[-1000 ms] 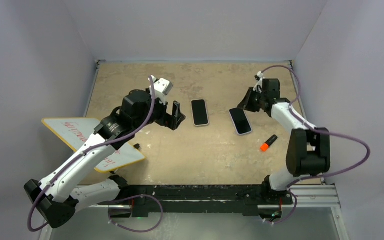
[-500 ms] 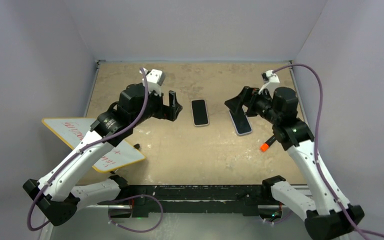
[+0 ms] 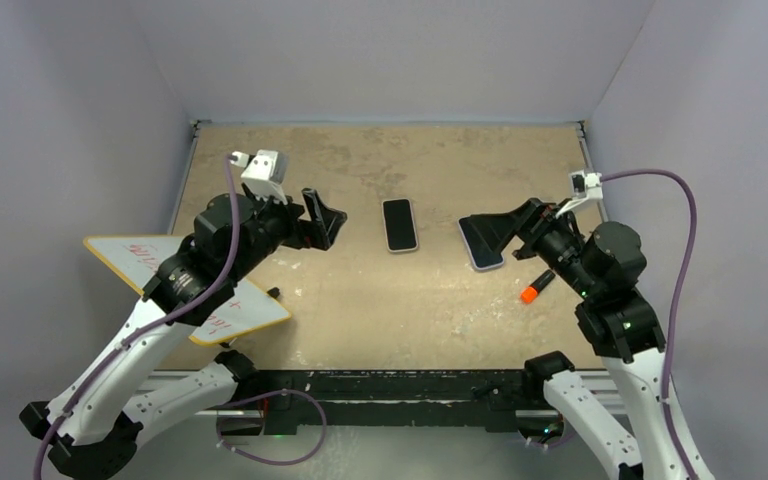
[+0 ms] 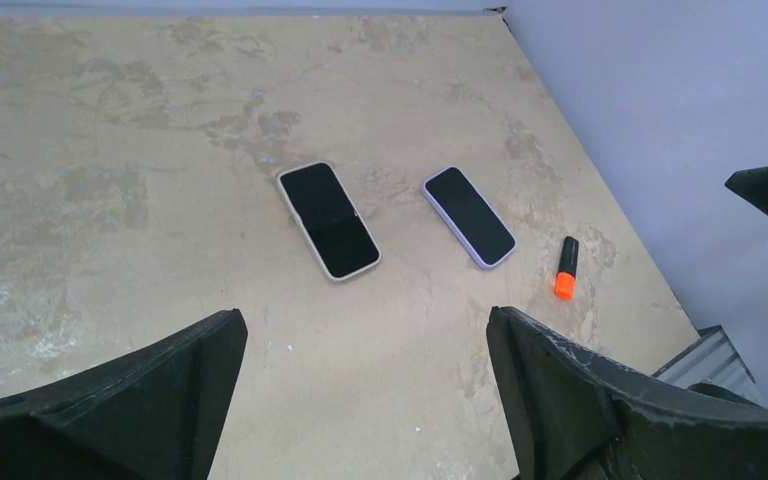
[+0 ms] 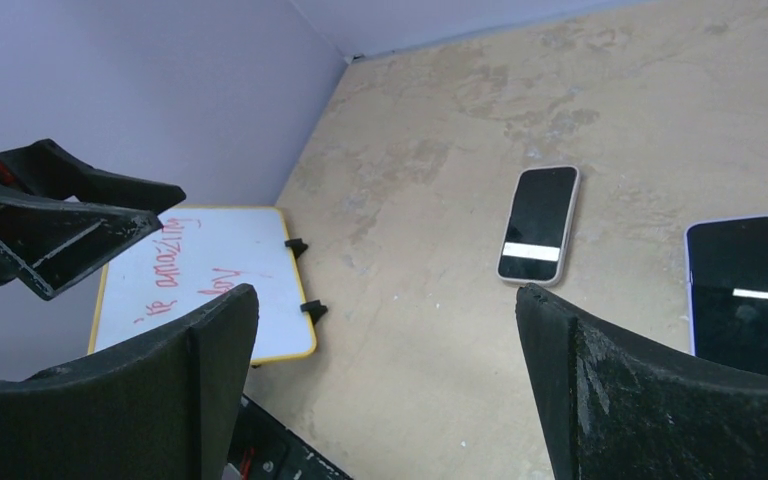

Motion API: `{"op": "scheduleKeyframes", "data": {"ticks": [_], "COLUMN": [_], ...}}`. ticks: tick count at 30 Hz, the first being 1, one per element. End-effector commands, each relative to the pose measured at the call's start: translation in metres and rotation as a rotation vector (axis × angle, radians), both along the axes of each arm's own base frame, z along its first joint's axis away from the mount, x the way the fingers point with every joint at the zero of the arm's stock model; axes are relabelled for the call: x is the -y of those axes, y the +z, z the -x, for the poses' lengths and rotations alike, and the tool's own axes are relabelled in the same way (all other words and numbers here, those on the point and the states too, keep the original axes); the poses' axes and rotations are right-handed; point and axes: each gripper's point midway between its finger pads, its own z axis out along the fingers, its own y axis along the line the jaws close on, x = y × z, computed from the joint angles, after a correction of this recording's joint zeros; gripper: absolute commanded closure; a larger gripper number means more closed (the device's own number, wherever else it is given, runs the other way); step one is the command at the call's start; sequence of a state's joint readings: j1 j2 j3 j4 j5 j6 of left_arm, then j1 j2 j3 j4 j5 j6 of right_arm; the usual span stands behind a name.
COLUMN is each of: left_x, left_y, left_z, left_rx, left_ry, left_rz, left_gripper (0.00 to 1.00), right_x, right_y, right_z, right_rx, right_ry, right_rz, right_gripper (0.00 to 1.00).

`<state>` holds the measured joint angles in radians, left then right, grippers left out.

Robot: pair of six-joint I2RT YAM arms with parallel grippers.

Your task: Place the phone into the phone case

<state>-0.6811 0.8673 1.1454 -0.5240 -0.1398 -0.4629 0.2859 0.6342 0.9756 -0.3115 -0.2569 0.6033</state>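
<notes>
The left gripper (image 4: 360,315) hangs above the table (image 3: 380,310) with its jaws spread wide and nothing between them. The right gripper (image 5: 385,290) is the same: wide apart, empty.

Two flat dark-faced handsets lie ahead of the left gripper. The white-rimmed handset (image 4: 328,219) is nearest, and the lilac-rimmed handset (image 4: 469,215) lies apart from it, farther to the gripper's right. I cannot tell which is the phone and which the case; neither sits inside the other.

There is one orange marker (image 4: 566,268), beyond the lilac-rimmed one and still farther right. From the right gripper, the lilac-rimmed handset is just ahead on the right and the white-rimmed one farther ahead. One whiteboard (image 5: 205,275) with red writing lies off to its left.

Since half a second ago both arms have drawn back toward their bases — the left gripper away from the white-rimmed handset, the right gripper still showing over the lilac-rimmed one from above. Handsets, marker and whiteboard have not moved.
</notes>
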Motion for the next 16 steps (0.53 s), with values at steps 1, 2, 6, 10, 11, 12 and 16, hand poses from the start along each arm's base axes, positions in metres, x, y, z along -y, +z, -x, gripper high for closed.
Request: {"op": "scheduleKeyframes", "data": {"ticks": [1, 2, 6, 10, 11, 12, 16], "left_x": [0.008, 0.009, 0.012, 0.014, 0.015, 0.016, 0.01], "left_y": [-0.003, -0.004, -0.008, -0.011, -0.012, -0.01, -0.007], "left_z": [0.002, 0.003, 0.005, 0.006, 0.007, 0.008, 0.007], "left_rx": [-0.02, -0.025, -0.042, -0.05, -0.049, -0.036, -0.013], "left_ry": [-0.021, -0.023, -0.036, -0.042, -0.05, -0.06, -0.024], "left_rz": [0.053, 0.058, 0.076, 0.091, 0.093, 0.101, 0.137], "left_gripper": [0.04, 0.04, 0.05, 0.06, 0.06, 0.06, 0.05], "right_x": [-0.006, -0.007, -0.009, -0.013, -0.013, -0.014, -0.013], "right_y": [-0.009, -0.011, -0.019, -0.025, -0.027, -0.028, -0.029], "right_z": [0.0, 0.0, 0.0, 0.0, 0.0, 0.0, -0.001], "right_rx": [-0.038, -0.045, -0.065, -0.076, -0.082, -0.085, -0.087], "right_ry": [0.028, 0.03, 0.05, 0.073, 0.075, 0.078, 0.074], "right_rz": [-0.029, -0.028, -0.015, 0.0, 0.001, 0.002, 0.005], "right_gripper": [0.01, 0.01, 0.01, 0.01, 0.01, 0.01, 0.01]}}
